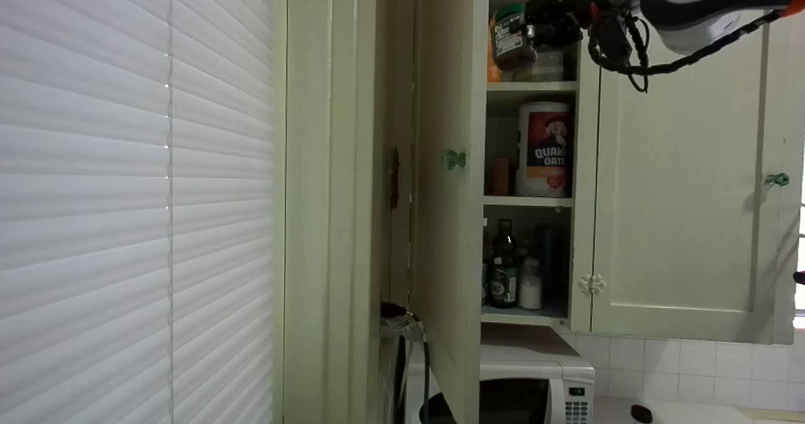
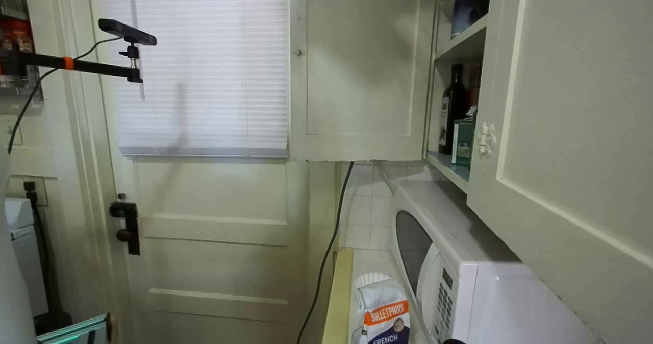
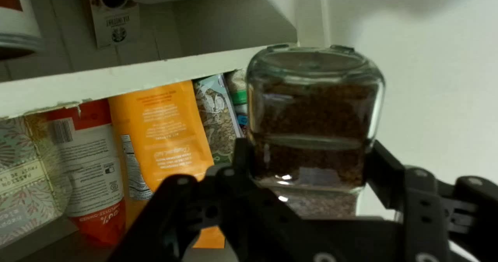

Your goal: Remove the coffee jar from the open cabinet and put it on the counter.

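The coffee jar (image 1: 512, 43) is clear glass with dark brown contents and a green lid. It shows large in the wrist view (image 3: 311, 110), where the picture stands upside down and its base points up. My gripper (image 1: 527, 26) is shut on the jar, with one finger on each side in the wrist view (image 3: 309, 155). The jar hangs slightly tilted in front of the upper shelf of the open cabinet (image 1: 531, 87). The counter (image 1: 682, 411) lies far below, beside the microwave; it also shows in an exterior view (image 2: 372, 260). Jar and gripper are out of that view.
The open cabinet door (image 1: 446, 235) stands beside the jar. An orange pouch (image 3: 163, 133) and several packages fill the shelf behind. An oats canister (image 1: 546, 150) and dark bottle (image 1: 503, 273) stand lower. The microwave (image 2: 456, 262) and a coffee bag (image 2: 385, 311) are on the counter.
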`<state>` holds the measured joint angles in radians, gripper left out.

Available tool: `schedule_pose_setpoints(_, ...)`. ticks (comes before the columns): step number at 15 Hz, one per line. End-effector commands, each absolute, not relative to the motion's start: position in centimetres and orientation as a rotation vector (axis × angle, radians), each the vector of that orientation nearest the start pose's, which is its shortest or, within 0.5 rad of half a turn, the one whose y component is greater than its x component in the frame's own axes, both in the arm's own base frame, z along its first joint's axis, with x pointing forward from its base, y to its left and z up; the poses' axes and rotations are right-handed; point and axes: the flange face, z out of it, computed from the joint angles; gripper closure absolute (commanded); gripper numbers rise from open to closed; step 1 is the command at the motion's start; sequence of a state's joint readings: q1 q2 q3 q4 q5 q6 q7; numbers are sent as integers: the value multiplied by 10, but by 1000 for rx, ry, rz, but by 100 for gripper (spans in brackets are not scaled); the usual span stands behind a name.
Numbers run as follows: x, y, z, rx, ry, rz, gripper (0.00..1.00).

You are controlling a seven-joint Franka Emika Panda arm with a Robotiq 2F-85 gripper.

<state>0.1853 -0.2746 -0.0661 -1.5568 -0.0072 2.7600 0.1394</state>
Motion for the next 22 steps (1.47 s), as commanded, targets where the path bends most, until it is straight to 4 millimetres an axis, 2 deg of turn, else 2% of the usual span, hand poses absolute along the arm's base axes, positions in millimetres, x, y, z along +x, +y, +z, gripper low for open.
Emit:
schedule_pose_setpoints(1, 417, 13, 900, -2245, -30, -1874, 52)
schedule_pose_setpoints(5, 397, -16, 849, -2310, -21, -1718, 52)
schedule_pose_setpoints(10, 368, -27, 786, -2382, -31, -1544, 52)
schedule_pose_setpoints(16, 334, -42, 704, -2512, -19, -1439, 52)
schedule_pose_setpoints(17, 360, -36, 721, -2496, -8, -1440, 52)
schedule_pose_setpoints(18, 357, -38, 711, -2508, -3, -1423, 27)
schedule_pose_setpoints(22, 360, -36, 712, -2511, -7, -1421, 27)
